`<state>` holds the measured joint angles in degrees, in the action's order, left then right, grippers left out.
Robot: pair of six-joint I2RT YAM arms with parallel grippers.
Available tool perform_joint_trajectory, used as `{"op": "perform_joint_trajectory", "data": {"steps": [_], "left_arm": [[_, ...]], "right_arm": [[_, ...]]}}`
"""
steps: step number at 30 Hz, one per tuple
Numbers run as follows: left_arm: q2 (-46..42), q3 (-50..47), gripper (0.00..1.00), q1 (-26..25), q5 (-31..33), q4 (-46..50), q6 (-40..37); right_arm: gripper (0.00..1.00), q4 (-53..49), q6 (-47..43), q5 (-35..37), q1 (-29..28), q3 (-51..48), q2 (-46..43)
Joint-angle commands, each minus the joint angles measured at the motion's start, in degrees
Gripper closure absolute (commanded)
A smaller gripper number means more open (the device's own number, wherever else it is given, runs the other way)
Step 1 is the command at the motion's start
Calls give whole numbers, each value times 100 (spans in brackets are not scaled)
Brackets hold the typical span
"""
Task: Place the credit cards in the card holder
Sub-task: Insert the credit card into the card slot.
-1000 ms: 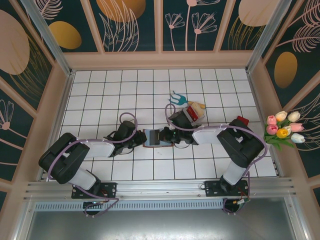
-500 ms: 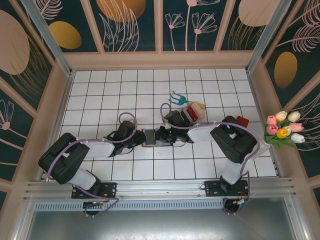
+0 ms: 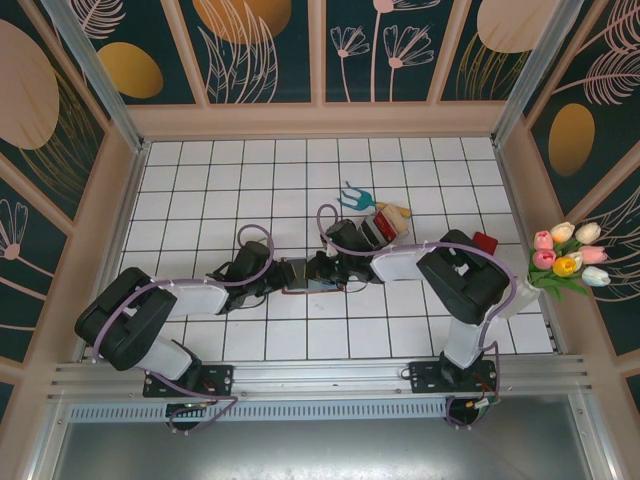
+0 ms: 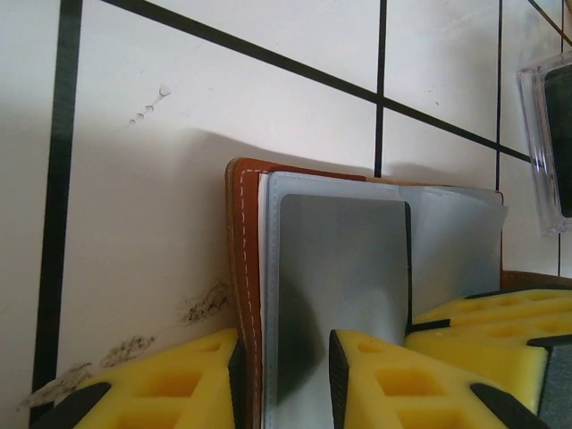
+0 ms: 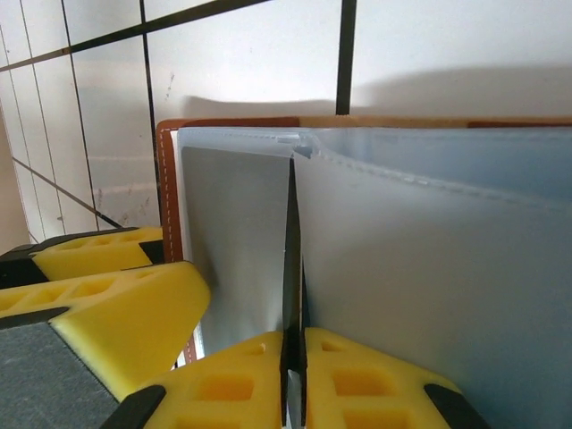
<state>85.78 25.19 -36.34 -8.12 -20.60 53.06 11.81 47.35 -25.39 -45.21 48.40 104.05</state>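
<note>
The card holder [image 3: 299, 275] lies open on the white tiled table [image 3: 200, 190], just below the middle of the overhead view, with a gripper on each side of it. Its reddish-brown leather rim frames pale grey pockets [image 5: 429, 268].

A credit card [image 5: 292, 232] lies flat in the holder's left pocket, its right edge showing as a thin dark line at the centre of the right wrist view. The right gripper [image 5: 292, 344] has its yellow pads pinched together on the card's right edge.

In the left wrist view, the left gripper [image 4: 284, 347] sits at the bottom of the frame with its jaws partly apart, straddling the holder's stitched left edge; whether they press on it I cannot tell.

A clear plastic box [image 4: 547, 134] shows at the upper right edge of that view, apart from the holder. Overhead, a blue garden fork [image 3: 352, 197] lies above the holder.
</note>
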Motion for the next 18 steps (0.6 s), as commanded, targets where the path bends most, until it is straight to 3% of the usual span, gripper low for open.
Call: {"op": "perform_joint_trajectory", "data": {"steps": [1, 5, 11, 18], "left_arm": [[9, -84, 68, -23, -71, 156, 50], [-4, -30, 68, -20, 76, 371, -34], [-31, 1, 76, -23, 418, 683, -63], [183, 21, 79, -23, 495, 733, -76]], "right_arm": [[85, 313, 101, -276, -137, 178, 73], [82, -11, -36, -79, -131, 218, -68], [71, -1321, -431, 941, -112, 292, -532], [69, -1769, -540, 1287, -85, 134, -593]]}}
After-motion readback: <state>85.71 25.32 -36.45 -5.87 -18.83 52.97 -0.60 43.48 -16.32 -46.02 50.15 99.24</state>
